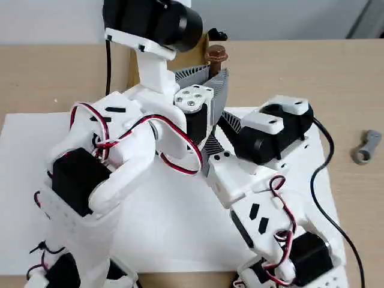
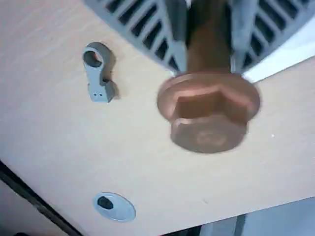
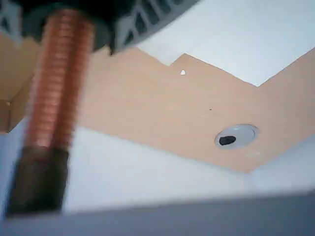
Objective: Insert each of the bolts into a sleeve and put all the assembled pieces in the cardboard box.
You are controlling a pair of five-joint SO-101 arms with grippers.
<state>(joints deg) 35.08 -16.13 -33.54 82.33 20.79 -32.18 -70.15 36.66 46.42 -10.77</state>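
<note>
Between the grey ribbed fingers (image 2: 138, 24) of the left gripper (image 2: 208, 29) sits the bolt (image 2: 208, 105). The jaws are closed on its shaft just behind the head.

Bolt, condition as seen: copper-brown, with a hexagonal head over a broad round flange. In the right wrist view the shaft is closely threaded along its length. Its end nearest that camera passes into a dark brown, blurred section. Whether that is part of the bolt in shadow or a separate piece cannot be told.

Right gripper (image 1: 221, 129): positioned low, just beside and partly behind the left arm's wrist, which covers its tip. Whether it is open or closed cannot be told.

Location of the bolt: held up off the surface near the far edge of the white sheet (image 1: 174, 216). In the high view the head and a short part of the shaft stand clear above the left gripper; the rest of the shaft is hidden.

Sleeve (image 2: 98, 73): grey, with a ring at one end and a small block at the other. It lies flat on the bare table (image 1: 336, 72) off the sheet, on the right arm's side, well apart from the bolt.

Farther off, a round grey disc (image 2: 114, 206) with a dark slot is set in the tabletop. A brown panel (image 1: 203, 57) shows just behind the bolt, mostly cut off by the arm, and cannot be identified.
</note>
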